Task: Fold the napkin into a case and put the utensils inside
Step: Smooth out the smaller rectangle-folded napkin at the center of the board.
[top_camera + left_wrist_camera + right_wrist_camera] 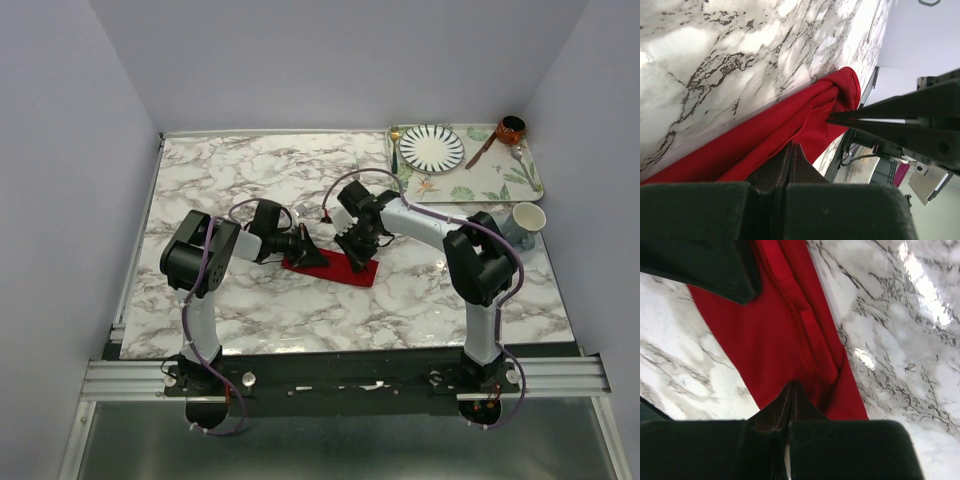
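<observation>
Nearest you, your left gripper (pixel 790 150) has its fingers pressed together on the napkin (pixel 765 135). It pins the left end of the cloth, seemingly so the fold cannot slide on the slick table (pixel 250 180). Just beyond it, your right gripper (pixel 792 390) is also squeezed shut, with its tips on the napkin's other end. In the left wrist view those tips meet the hem where the layers bunch up, which I read as a pinch on one layer to crease or tuck it.

The napkin lies mid-table as a narrow, long strip between the two grippers. It is a soft, deep-red woven cloth with a fine grain and a stitched hem, and ridged pleats run along its length. It looks close to a case, but I cannot tell whether a pocket is open yet.

The marble-patterned table is glossy and hard, so expect the cloth to slip if you release one end.

Farthest off, the fork (pixel 521 160) is slim, shiny metal. It waits on the leaf-printed tray (pixel 500 185) at the far right corner, beside a striped plate (pixel 431 148) and well apart from the napkin.
</observation>
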### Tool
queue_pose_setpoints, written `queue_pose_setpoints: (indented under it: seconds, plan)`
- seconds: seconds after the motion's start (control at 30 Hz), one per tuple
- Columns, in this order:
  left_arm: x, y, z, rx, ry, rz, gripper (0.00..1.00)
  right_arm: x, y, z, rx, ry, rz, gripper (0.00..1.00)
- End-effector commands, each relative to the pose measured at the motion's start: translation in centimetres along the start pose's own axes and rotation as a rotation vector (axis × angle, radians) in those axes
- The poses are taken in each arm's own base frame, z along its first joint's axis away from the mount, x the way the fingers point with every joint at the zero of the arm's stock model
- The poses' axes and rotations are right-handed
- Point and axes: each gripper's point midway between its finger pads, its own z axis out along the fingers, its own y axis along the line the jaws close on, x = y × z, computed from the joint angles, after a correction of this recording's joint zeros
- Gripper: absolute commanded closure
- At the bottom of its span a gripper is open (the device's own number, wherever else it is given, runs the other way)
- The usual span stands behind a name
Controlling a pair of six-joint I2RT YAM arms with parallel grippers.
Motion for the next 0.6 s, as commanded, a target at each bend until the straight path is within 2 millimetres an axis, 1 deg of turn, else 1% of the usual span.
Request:
queue_pose_setpoints:
  seconds: [0.0, 0.17, 0.2, 0.27, 0.33, 0.37, 0.4, 0.43, 0.47, 0.5, 0.53, 0.57]
  plan:
    - [1.3, 6.5, 0.0, -0.205, -0.005, -0.087, 1.0, 2.0, -1.6, 1.4, 0.075, 0.063, 0.024, 0.94]
    - [1.2, 6.8, -0.2, -0.215, -0.005, -0.087, 1.0, 3.2, -2.6, 2.1, 0.119, 0.097, 0.007, 0.94]
    - [1.2, 6.9, -0.3, -0.215, -0.005, -0.088, 1.0, 3.2, -2.6, 2.0, 0.123, 0.095, 0.0, 0.94]
    - [1.2, 6.8, -0.3, -0.215, -0.005, -0.083, 1.0, 2.3, -2.1, 1.2, 0.107, 0.063, -0.004, 0.94]
    - [1.2, 6.7, -0.3, -0.212, -0.006, -0.081, 1.0, 1.2, -0.6, 0.1, 0.035, 0.023, -0.002, 0.94]
    - [1.2, 6.7, -0.3, -0.211, -0.005, -0.08, 1.0, -0.2, 0.0, -1.2, 0.023, -0.023, -0.009, 0.94]
    - [1.0, 6.5, -0.3, -0.208, -0.008, -0.075, 1.0, -0.7, 1.2, -2.0, -0.035, -0.039, 0.018, 0.93]
    - [1.1, 6.6, -0.3, -0.21, -0.008, -0.078, 1.0, -1.1, 1.9, -2.6, -0.071, -0.056, 0.026, 0.92]
    - [1.1, 6.6, -0.3, -0.209, -0.005, -0.076, 1.0, -1.7, 1.9, -3.8, -0.095, -0.09, 0.054, 0.89]
    - [1.1, 6.6, -0.3, -0.207, -0.004, -0.073, 1.0, -2.0, 3.0, -4.6, -0.176, -0.11, 0.09, 0.87]
    - [1.1, 6.6, -0.3, -0.208, -0.003, -0.073, 1.0, -2.1, 3.1, -5.3, -0.219, -0.125, 0.117, 0.86]
    - [1.1, 6.6, -0.3, -0.208, -0.002, -0.069, 1.0, -2.0, 2.2, -6.0, -0.247, -0.151, 0.17, 0.83]
